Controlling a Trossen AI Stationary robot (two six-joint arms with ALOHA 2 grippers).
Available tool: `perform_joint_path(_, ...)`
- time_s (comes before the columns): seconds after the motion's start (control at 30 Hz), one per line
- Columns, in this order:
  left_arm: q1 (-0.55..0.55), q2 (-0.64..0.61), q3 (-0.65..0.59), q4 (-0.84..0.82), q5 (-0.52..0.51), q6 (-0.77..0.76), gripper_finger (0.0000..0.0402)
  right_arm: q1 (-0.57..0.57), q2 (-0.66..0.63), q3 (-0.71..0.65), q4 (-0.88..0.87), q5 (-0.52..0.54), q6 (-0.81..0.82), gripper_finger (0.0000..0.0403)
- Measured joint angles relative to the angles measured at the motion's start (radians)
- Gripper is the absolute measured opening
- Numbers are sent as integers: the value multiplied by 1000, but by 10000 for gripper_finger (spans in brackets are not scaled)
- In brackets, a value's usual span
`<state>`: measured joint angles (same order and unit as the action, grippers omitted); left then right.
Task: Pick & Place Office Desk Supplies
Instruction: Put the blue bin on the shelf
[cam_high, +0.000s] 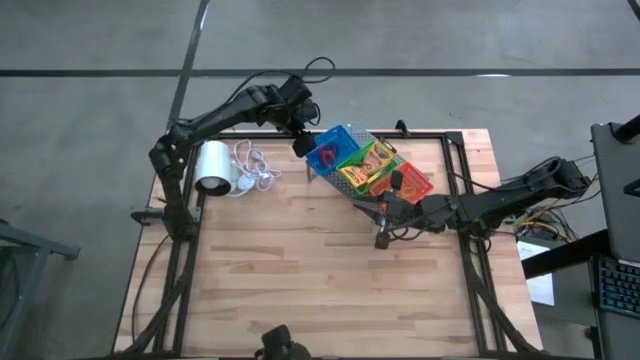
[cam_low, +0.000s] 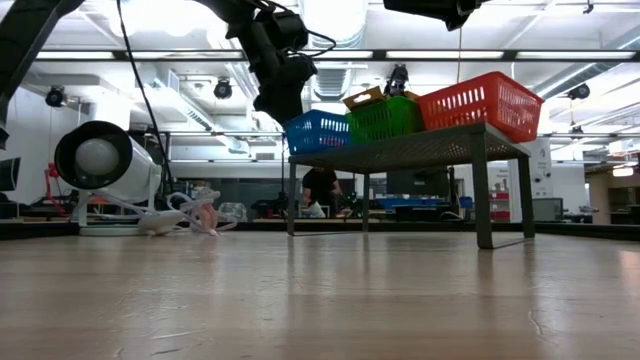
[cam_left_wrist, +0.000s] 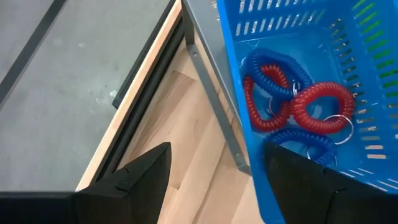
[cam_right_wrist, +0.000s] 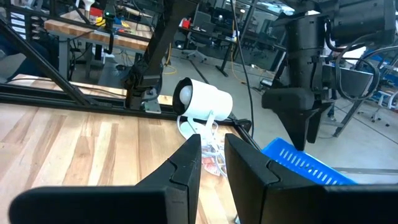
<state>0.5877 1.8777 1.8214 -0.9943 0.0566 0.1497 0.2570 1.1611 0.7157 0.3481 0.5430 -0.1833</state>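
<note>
Small red and blue coiled ring bands (cam_left_wrist: 292, 106) lying tangled in the small blue plastic bin (cam_high: 333, 147), first of three bins in a row on the grey perforated metal rack (cam_low: 420, 150) near the table's far edge. At far left, beside the left table edge, white lamp (cam_high: 213, 167) on its side with loose white cord (cam_high: 258, 168) trailing toward the rack; bare wooden table (cam_high: 320, 270) open from there across the whole near half. Left gripper (cam_high: 303, 140) hanging above the blue bin's outer rim, fingers (cam_left_wrist: 146, 174) spread wide, empty, one over the table outside the rack and one over the bin interior. Next along the rack, small green plastic bin (cam_high: 362, 160) holding two small yellow-and-green crayon boxes (cam_high: 372, 165), one flap sticking up over the rim in the low view. Then small red-orange plastic bin (cam_high: 412, 186) at the rack's right end, touching the green one. Right gripper (cam_high: 385, 215) just beside the rack's near right corner, high over the table, fingers (cam_right_wrist: 186, 165) set narrow with a slim gap, holding nothing, aimed back toward the white lamp. Clear room under the rack between its legs in the low view.
</note>
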Motion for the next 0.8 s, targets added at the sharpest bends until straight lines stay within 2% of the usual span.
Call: perform_joint_path(0.8,-35,12,5,-38,38,-34,257,0,0,0,0,0,0,68)
